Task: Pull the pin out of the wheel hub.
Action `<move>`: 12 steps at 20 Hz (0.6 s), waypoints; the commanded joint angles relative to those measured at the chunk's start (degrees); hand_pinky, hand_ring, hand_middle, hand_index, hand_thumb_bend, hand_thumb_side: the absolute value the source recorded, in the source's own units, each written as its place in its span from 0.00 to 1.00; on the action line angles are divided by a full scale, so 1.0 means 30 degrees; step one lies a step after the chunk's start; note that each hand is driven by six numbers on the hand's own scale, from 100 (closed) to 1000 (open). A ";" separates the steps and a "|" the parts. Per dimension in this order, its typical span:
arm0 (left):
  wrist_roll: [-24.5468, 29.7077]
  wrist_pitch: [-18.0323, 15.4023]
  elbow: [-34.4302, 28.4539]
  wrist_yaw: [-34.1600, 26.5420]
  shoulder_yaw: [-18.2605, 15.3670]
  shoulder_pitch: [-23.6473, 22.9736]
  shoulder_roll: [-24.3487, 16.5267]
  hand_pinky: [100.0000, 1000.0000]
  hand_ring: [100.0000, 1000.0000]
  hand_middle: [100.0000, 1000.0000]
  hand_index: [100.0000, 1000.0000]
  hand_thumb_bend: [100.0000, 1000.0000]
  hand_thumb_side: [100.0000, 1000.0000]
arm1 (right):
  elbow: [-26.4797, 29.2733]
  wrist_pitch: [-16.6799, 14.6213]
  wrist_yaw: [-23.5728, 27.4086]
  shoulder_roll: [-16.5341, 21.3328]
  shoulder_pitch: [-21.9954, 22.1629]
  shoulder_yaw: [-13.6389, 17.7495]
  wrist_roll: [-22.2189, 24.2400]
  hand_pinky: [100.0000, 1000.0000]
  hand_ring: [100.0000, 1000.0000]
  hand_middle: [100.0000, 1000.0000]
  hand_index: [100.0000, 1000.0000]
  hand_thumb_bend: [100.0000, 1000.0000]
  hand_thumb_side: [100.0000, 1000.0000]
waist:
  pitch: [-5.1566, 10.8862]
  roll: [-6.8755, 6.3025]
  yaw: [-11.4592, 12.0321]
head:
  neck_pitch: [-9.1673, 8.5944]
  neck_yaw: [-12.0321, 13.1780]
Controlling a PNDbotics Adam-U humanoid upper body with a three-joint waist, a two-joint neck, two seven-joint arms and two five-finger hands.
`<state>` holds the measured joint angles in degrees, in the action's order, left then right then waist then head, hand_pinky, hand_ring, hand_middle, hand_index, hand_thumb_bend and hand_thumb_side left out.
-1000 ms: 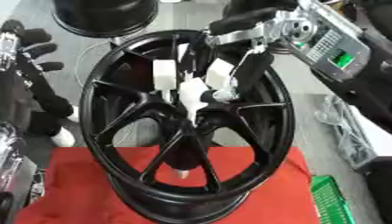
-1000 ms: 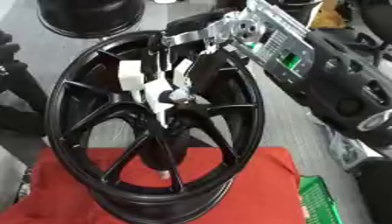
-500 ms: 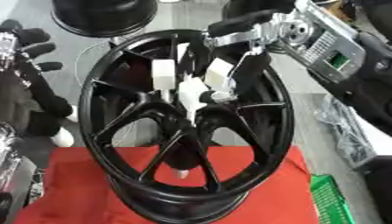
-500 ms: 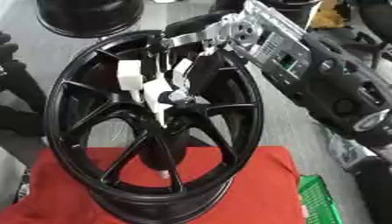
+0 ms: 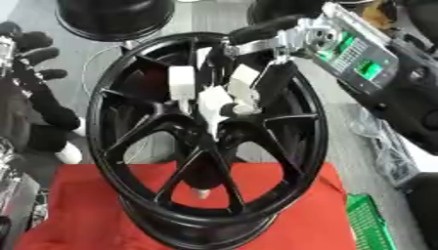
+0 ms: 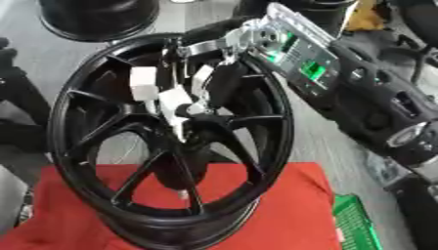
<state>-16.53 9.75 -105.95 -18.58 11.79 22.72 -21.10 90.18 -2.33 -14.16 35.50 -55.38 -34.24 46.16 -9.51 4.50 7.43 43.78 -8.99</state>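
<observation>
A black spoked wheel hub (image 5: 128,146) lies face up on a red cloth (image 5: 329,195). My right hand (image 5: 256,85) reaches in from the upper right through the rim. Its fingertips (image 5: 214,102) are apart near the hub's centre, around a white block. A small pale peg (image 5: 201,194) shows low down between two spokes. My left hand (image 5: 38,53) hangs at the left edge, apart from the wheel, with relaxed fingers and nothing in it.
Another black wheel (image 5: 111,19) lies on the grey floor behind. A green crate (image 5: 372,224) sits at the lower right beside the cloth. My right forearm (image 5: 359,53), with its green-lit panel, crosses the upper right above the rim.
The right hand stays at the hub's centre with its fingertips apart; the arm and the whole picture have shifted only slightly. The left hand has not moved.
</observation>
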 commanded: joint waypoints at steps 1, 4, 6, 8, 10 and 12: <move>0.0043 -0.0032 -0.0369 -0.0032 -0.0114 0.0373 -0.0083 0.63 0.76 0.67 0.68 0.07 0.71 | 0.0002 -0.0021 -0.0102 0.0180 -0.0217 0.0363 0.0033 0.74 0.73 0.69 0.81 0.19 0.30 | 0.0200 -0.0142 0.0008 | 0.0114 -0.0099; 0.0050 -0.0026 -0.0383 -0.0045 -0.0110 0.0388 -0.0078 0.63 0.76 0.67 0.68 0.07 0.71 | -0.0039 -0.0042 -0.0147 0.0161 -0.0193 0.0375 0.0042 0.73 0.73 0.69 0.81 0.19 0.30 | 0.0178 -0.0144 0.0019 | 0.0114 -0.0118; 0.0047 -0.0031 -0.0394 -0.0044 -0.0124 0.0399 -0.0073 0.63 0.76 0.67 0.68 0.07 0.71 | -0.0080 -0.0061 -0.0165 0.0173 -0.0174 0.0353 0.0098 0.73 0.73 0.69 0.81 0.19 0.31 | 0.0167 -0.0139 0.0028 | 0.0114 -0.0135; 0.0036 -0.0040 -0.0404 -0.0050 -0.0140 0.0414 -0.0062 0.63 0.76 0.67 0.68 0.07 0.71 | -0.0119 -0.0086 -0.0198 0.0179 -0.0168 0.0338 0.0154 0.73 0.72 0.68 0.81 0.20 0.31 | 0.0160 -0.0135 0.0044 | 0.0114 -0.0145; 0.0034 -0.0048 -0.0415 -0.0056 -0.0146 0.0433 -0.0045 0.63 0.76 0.67 0.68 0.07 0.71 | -0.0167 -0.0121 -0.0236 0.0175 -0.0147 0.0326 0.0217 0.73 0.72 0.68 0.81 0.19 0.31 | 0.0154 -0.0129 0.0064 | 0.0114 -0.0172; 0.0032 -0.0053 -0.0424 -0.0063 -0.0152 0.0456 -0.0017 0.63 0.76 0.67 0.68 0.07 0.71 | -0.0227 -0.0147 -0.0245 0.0180 -0.0121 0.0311 0.0300 0.73 0.71 0.68 0.81 0.19 0.31 | 0.0148 -0.0129 0.0091 | 0.0114 -0.0199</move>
<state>-16.52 9.74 -106.02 -18.60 11.79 23.12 -20.64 89.51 -2.69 -14.61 35.36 -54.92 -34.22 46.82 -9.68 4.42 7.72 43.78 -9.38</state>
